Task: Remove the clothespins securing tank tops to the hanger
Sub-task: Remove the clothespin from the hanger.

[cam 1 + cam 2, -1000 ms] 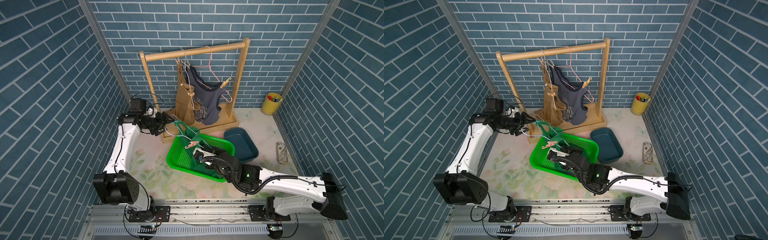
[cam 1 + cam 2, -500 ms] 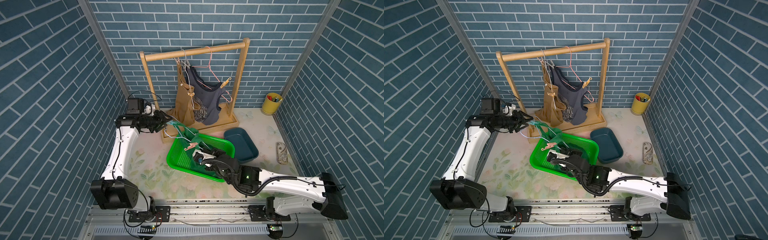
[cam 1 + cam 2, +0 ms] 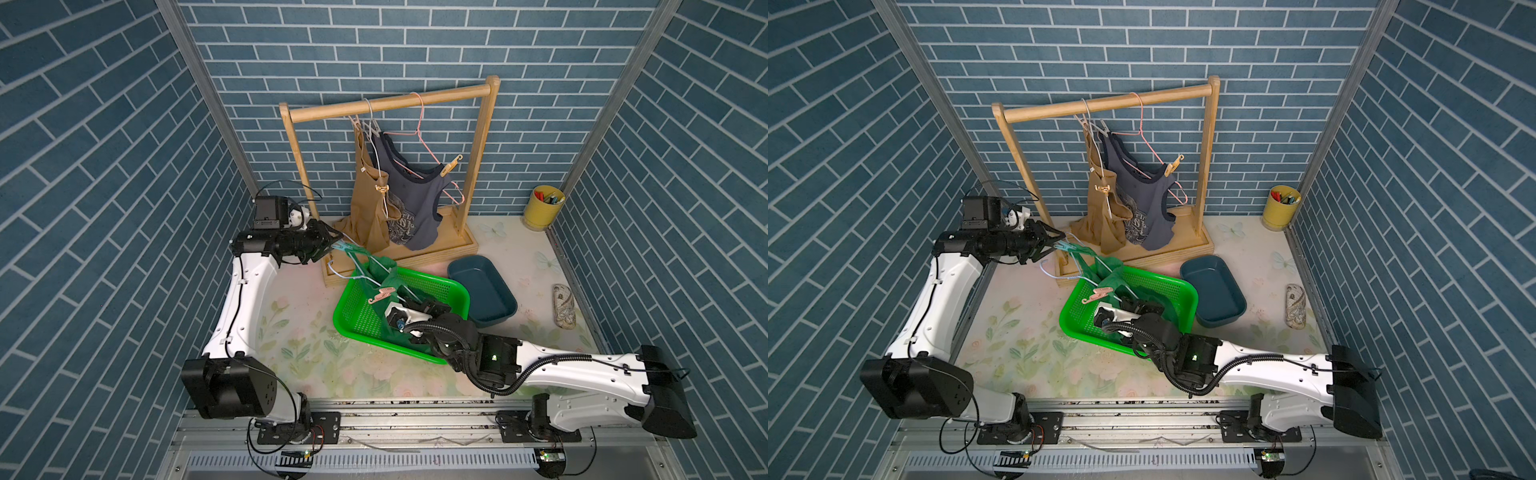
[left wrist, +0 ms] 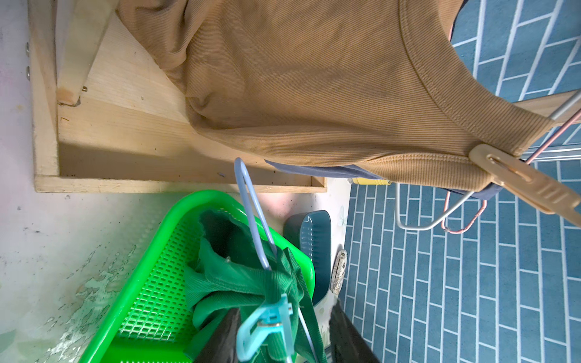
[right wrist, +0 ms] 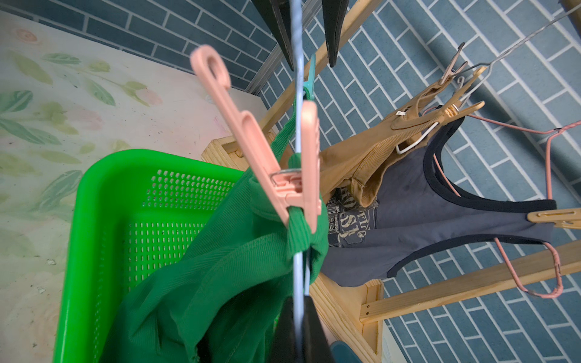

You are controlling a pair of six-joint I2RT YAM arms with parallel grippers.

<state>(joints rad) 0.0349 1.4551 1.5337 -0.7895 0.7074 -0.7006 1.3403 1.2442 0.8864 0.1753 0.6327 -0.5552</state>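
floral tabletop [image 3: 299, 332] and load
we find on it: wooden rack [image 3: 436, 254], green basket [image 3: 357, 309], teal tray [image 3: 484, 291], yellow cup [image 3: 540, 214], patterned case [image 3: 564, 305].

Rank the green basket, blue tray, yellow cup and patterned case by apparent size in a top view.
Largest to smallest:
1. basket
2. tray
3. cup
4. case
The cup and case look close, and the cup stands farther back, so that pair is unsure.
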